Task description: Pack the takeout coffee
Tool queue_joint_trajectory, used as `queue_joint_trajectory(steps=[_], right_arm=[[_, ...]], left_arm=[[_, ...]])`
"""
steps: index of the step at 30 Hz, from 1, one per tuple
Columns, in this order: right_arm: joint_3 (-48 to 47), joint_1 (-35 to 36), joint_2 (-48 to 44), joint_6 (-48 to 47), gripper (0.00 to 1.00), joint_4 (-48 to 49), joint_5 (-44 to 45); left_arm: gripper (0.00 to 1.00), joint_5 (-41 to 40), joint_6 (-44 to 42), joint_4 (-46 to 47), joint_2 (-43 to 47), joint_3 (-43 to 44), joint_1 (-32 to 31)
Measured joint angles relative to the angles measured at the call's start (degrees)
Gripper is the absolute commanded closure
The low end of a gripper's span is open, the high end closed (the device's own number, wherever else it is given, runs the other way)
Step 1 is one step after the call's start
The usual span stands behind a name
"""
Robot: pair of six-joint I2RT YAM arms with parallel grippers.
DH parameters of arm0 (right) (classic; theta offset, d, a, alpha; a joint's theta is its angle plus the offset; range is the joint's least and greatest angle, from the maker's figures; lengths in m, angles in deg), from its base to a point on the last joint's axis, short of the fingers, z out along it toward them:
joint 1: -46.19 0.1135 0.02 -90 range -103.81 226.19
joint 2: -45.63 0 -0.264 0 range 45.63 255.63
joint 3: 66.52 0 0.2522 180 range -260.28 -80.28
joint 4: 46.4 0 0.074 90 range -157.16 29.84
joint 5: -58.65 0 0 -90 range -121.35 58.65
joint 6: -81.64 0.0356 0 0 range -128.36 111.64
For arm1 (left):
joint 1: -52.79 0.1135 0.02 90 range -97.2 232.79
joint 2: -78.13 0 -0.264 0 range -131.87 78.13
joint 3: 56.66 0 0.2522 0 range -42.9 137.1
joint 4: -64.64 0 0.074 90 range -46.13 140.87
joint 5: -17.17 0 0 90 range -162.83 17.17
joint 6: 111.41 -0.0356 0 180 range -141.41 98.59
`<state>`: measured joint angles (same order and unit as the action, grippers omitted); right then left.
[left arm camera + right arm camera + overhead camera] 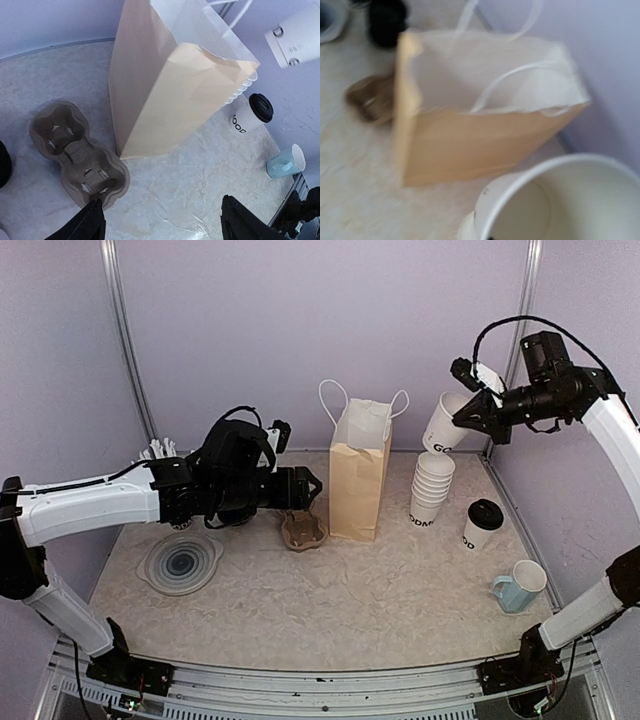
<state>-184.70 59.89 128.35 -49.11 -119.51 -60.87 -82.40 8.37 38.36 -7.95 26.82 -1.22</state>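
One takeout coffee cup (pixel 483 524) with a black lid stands on the table right of the paper bag (pixel 360 480); it also shows in the left wrist view (pixel 251 114). A second lidded cup is not in view. My left gripper (pixel 312 486) is open and empty, well above the table near the brown cup carrier (pixel 302 531), left of the bag (pixel 170 95); its fingertips (pixel 92 222) stand wide apart. My right gripper (pixel 465 420) is raised right of the bag, shut on a lidless white cup (pixel 444 422), whose open mouth (pixel 560 200) shows at the lower right of the blurred right wrist view.
A stack of lidless white cups (pixel 431 490) stands just right of the bag. A light blue mug (pixel 520 586) sits at the front right. A clear round lid (pixel 182 562) lies at the left. The carrier (pixel 75 155) lies beside the bag's foot.
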Motion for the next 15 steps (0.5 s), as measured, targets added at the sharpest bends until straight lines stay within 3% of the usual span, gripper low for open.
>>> queue_joint_trajectory(steps=[8,15], right_arm=[[16.9,2.8,-5.9,-7.5,1.0,-3.1,-3.3],[29.2,20.7,-8.4,-7.9,1.0,0.3,-2.1]], left_arm=[[0.28,-4.9,-0.7,-15.6,-3.2,8.8,7.6],[0.31,-7.4,-7.1,-27.4,-8.1,15.7,11.3]])
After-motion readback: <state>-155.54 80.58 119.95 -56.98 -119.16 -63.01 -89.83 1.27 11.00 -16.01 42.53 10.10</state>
